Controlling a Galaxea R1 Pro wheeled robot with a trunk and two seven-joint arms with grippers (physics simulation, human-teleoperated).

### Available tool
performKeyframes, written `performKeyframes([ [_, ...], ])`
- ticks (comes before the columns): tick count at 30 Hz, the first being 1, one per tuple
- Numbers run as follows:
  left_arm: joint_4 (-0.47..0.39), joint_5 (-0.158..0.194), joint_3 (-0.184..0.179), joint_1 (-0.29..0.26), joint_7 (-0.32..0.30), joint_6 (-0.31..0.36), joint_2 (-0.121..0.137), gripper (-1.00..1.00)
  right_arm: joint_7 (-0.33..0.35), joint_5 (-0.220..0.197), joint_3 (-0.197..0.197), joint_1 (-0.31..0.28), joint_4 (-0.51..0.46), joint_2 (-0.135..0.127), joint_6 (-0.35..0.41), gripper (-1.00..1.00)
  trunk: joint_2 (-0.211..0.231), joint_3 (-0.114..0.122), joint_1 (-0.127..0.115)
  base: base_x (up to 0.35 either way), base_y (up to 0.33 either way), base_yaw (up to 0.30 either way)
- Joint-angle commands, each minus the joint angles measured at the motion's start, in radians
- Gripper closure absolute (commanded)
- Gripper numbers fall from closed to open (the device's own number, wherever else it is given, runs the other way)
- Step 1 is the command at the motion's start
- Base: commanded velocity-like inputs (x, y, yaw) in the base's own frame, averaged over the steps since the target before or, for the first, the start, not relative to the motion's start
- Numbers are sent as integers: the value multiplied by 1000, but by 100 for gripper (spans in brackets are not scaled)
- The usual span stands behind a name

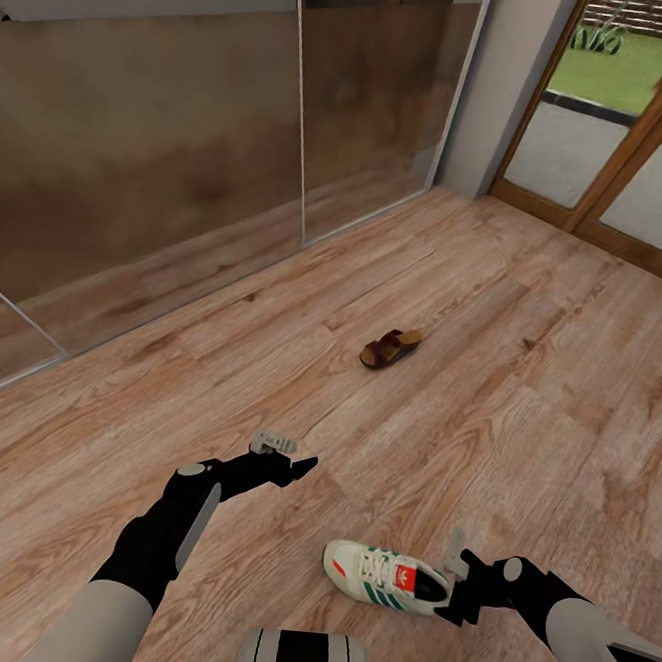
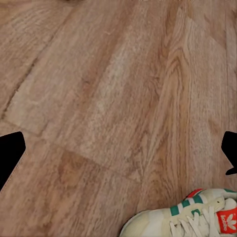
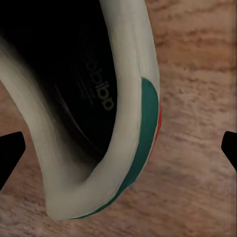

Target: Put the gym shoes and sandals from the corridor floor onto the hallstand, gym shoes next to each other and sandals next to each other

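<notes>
One white gym shoe (image 1: pixel 385 575) with green stripes lies on the corridor floor (image 1: pixel 527 388) just ahead of me, toe pointing left. My right gripper (image 1: pixel 455 580) is at its heel, open; in the right wrist view the right gripper (image 3: pixel 118 153) has the shoe's heel collar (image 3: pixel 128 123) between its spread fingertips. My left gripper (image 1: pixel 290 453) hovers open over bare planks left of and beyond the shoe, whose front (image 2: pixel 187 222) shows in the left wrist view with the left gripper (image 2: pixel 118 158) empty. One brown sandal (image 1: pixel 390 348) lies farther out on the floor. The hallstand is out of view.
Mirrored sliding wardrobe doors (image 1: pixel 186 158) run along the left side. A wood-framed glass door (image 1: pixel 607 164) to a garden stands at the far right. Wood planks stretch between the shoe and the sandal.
</notes>
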Motion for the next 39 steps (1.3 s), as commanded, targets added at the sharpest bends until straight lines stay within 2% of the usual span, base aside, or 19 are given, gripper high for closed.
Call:
performKeyframes([
  [1,-1,0,1,0,-3,8,0,-100,4,11,-9,0,-1,0,-4,-100,0,-1,0,56,9,0],
  [39,-1,2,1,0,-3,8,0,-100,5,11,-9,0,-1,0,-4,-100,0,-1,0,4,16,0],
])
